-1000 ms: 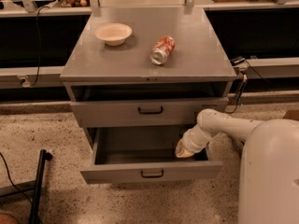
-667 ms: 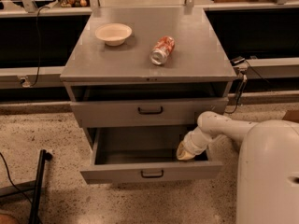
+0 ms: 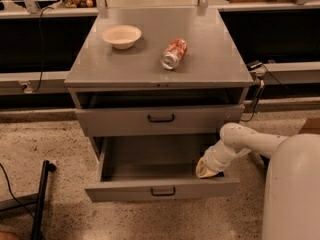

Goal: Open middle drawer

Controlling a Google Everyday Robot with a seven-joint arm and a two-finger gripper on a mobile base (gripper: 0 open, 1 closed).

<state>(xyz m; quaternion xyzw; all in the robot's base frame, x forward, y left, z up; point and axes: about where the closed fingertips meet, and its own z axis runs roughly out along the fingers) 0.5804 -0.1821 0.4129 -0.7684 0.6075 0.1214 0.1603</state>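
Note:
The grey cabinet (image 3: 150,71) shows two drawer fronts. The upper one (image 3: 120,121) has a black bar handle (image 3: 161,118) and stands slightly out. Below it the middle drawer (image 3: 125,190) is pulled well out, its black handle (image 3: 163,191) at the front's centre and its inside bare. The lowest drawer is hidden under it. My gripper (image 3: 204,170), at the end of the white arm (image 3: 250,141), reaches down into the open middle drawer at its right end, just behind the front panel.
A cream bowl (image 3: 121,36) and a red soda can (image 3: 174,53) lying on its side rest on the cabinet top. A black pole (image 3: 41,199) leans on the floor at the left. My white body (image 3: 292,189) fills the right. Cables hang at the right.
The gripper has sunk slightly lower inside the open drawer's right end. The drawer stands slightly further out than before.

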